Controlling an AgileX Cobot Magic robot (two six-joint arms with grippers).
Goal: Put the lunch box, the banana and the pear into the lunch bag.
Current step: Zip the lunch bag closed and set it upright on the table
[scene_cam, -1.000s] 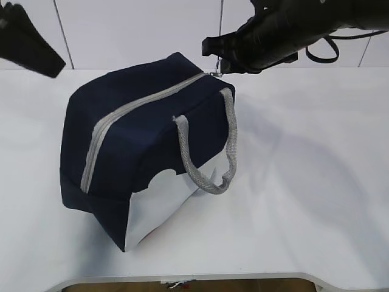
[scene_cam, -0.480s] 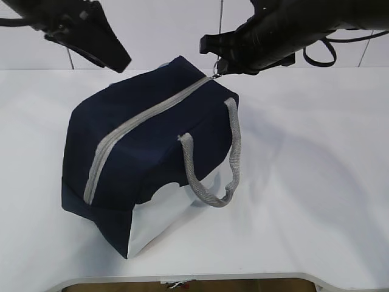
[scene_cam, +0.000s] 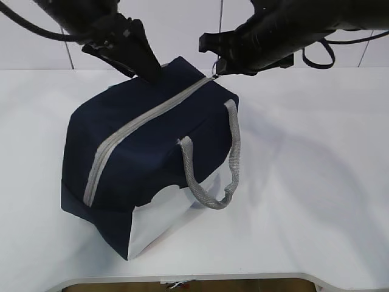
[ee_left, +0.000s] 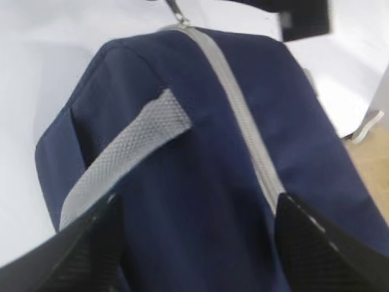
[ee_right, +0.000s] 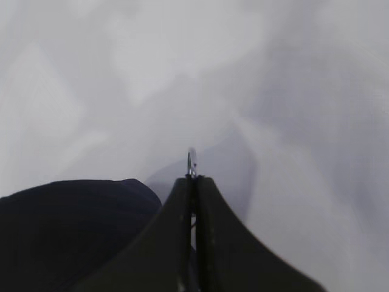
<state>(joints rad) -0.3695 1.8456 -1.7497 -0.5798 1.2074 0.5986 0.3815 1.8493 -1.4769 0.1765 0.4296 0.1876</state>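
Note:
The navy-blue lunch bag (scene_cam: 146,146) lies on the white table with its grey zipper (scene_cam: 140,115) shut. My right gripper (scene_cam: 216,62) is shut on the zipper's ring pull (scene_cam: 215,69) at the bag's far right end. The ring (ee_right: 192,163) sticks out between the closed fingertips in the right wrist view. My left gripper (scene_cam: 149,70) is open at the bag's far top edge. In the left wrist view its jaws stand wide over the blue fabric (ee_left: 200,182), beside a grey handle (ee_left: 130,149). The lunch box, banana and pear are out of view.
The bag's near grey handle (scene_cam: 209,164) loops down over its white side panel. The white table (scene_cam: 304,182) stretches to the right of the bag, with its front edge (scene_cam: 243,278) close below. A white wall stands behind.
My left arm has come in from the upper left and down to the bag's far top edge. The right gripper has kept hold of the ring pull, and the bag has shifted slightly.

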